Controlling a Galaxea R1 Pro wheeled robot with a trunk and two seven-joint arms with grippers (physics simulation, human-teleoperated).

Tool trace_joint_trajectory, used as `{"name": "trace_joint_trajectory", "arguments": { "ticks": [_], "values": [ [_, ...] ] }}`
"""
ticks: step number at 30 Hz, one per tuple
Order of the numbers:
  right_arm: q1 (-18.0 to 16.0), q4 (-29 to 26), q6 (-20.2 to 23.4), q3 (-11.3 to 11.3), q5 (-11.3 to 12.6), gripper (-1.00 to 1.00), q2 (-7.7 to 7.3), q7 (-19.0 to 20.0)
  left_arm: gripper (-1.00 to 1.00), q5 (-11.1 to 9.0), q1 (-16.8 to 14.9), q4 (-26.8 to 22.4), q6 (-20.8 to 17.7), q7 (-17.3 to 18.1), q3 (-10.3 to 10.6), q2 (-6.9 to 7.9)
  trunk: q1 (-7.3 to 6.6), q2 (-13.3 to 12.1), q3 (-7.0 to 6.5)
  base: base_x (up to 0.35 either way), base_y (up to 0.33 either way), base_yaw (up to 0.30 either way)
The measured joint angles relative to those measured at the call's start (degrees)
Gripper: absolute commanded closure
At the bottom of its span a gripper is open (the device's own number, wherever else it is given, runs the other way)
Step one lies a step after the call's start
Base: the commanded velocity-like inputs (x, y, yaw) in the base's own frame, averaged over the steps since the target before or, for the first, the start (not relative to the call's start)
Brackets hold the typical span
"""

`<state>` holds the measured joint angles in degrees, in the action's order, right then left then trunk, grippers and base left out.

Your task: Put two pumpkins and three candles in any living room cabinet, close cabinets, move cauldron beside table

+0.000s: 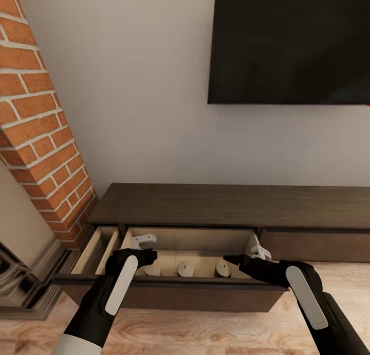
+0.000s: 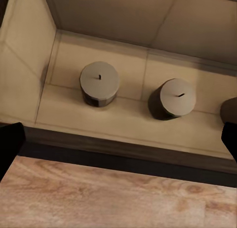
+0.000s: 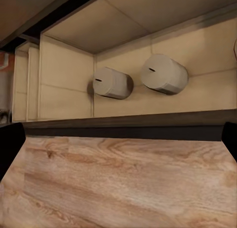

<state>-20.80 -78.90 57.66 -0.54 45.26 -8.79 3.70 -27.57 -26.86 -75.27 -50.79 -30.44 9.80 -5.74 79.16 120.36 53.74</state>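
The low dark-brown cabinet (image 1: 226, 205) stands against the wall with a wide drawer (image 1: 169, 288) pulled out. Three tan candles (image 1: 152, 269) (image 1: 185, 268) (image 1: 223, 267) stand upright in a row on the drawer floor. Two of them show close up in the left wrist view (image 2: 99, 82) (image 2: 177, 97) and in the right wrist view (image 3: 112, 82) (image 3: 164, 73). My left gripper (image 1: 144, 240) hovers over the drawer's left end, open and empty. My right gripper (image 1: 261, 252) hovers over the right end, also open and empty. The pumpkins, the cauldron and the table are out of view.
A narrower drawer (image 1: 95, 249) at the cabinet's left end is also pulled out. A brick fireplace column (image 1: 41, 139) rises at the left, close to that drawer. A dark wall screen (image 1: 290, 44) hangs above the cabinet. Wooden floor (image 1: 205, 329) lies in front.
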Motion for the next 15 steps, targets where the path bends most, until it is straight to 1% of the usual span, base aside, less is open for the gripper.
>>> {"name": "trace_joint_trajectory", "arguments": {
  "ticks": [5,8,12,15],
  "values": [
    [0.0,0.0,0.0,0.0,0.0,-1.00,0.00,0.0,-1.00,0.0,0.0,-0.1,0.0,0.0,0.1,-0.12,0.00,0.0,0.00,0.002,0.007,0.000],
    [0.0,0.0,0.0,0.0,0.0,-1.00,0.00,0.0,-1.00,0.0,0.0,-0.5,0.0,0.0,0.2,-0.16,-0.65,-1.2,-0.53,0.000,0.001,0.000],
    [0.0,0.0,0.0,0.0,0.0,-1.00,0.00,0.0,-1.00,0.0,0.0,-3.0,0.0,0.0,0.1,-0.15,-1.53,-2.8,-1.25,-0.012,0.000,0.000],
    [0.0,0.0,0.0,0.0,0.0,-1.00,0.00,0.0,-1.00,0.0,0.0,-3.8,-1.2,0.0,0.1,-0.15,-2.17,-4.0,-1.79,-0.200,0.000,0.000]
  ]
}}
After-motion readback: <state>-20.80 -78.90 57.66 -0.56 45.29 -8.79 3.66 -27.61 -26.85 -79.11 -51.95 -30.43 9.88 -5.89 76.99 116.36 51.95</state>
